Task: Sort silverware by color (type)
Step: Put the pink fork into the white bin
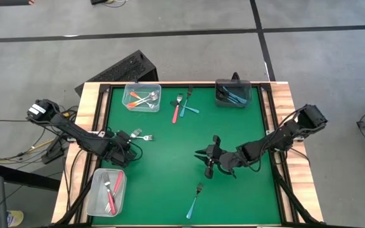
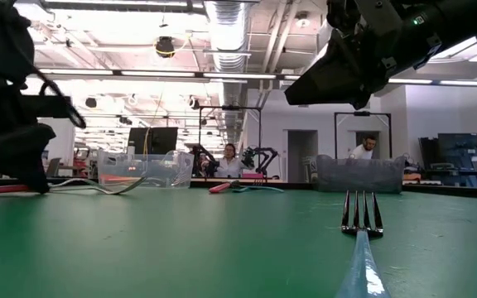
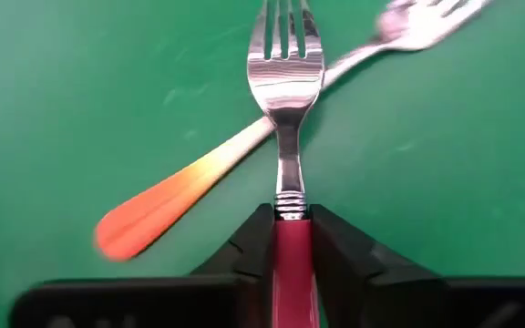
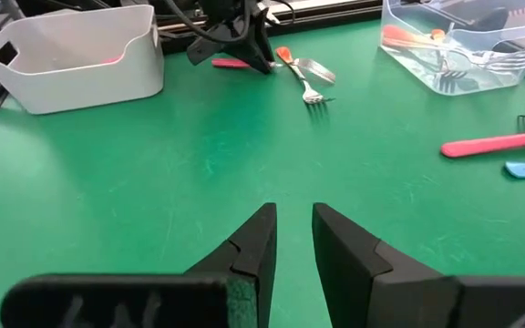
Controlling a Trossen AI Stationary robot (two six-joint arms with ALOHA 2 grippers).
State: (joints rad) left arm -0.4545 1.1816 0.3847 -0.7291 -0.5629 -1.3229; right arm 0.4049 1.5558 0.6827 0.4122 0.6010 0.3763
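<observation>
A robotics lab is showing beyond the right claw (image 2: pixel 338 83): exposed ceiling ducting (image 2: pixel 226 33), strip lights, monitors (image 2: pixel 151 139), seated people (image 2: pixel 228 160) and a green worktop (image 2: pixel 222 240).

- Ceiling strip lights (image 2: pixel 131 74) burn bright at about 11 o'clock in the low view, leaving the arms dark silhouettes.
- In the left wrist view, the orange-handled fork (image 3: pixel 185 187) is motion-blurred; the red-handled fork (image 3: pixel 288 137) stays sharp, glare on its tines.
- The nearest blue-handled fork (image 2: pixel 361 248) at 5 o'clock is soft.
- The overhead view is evenly lit with faint shadows.
</observation>
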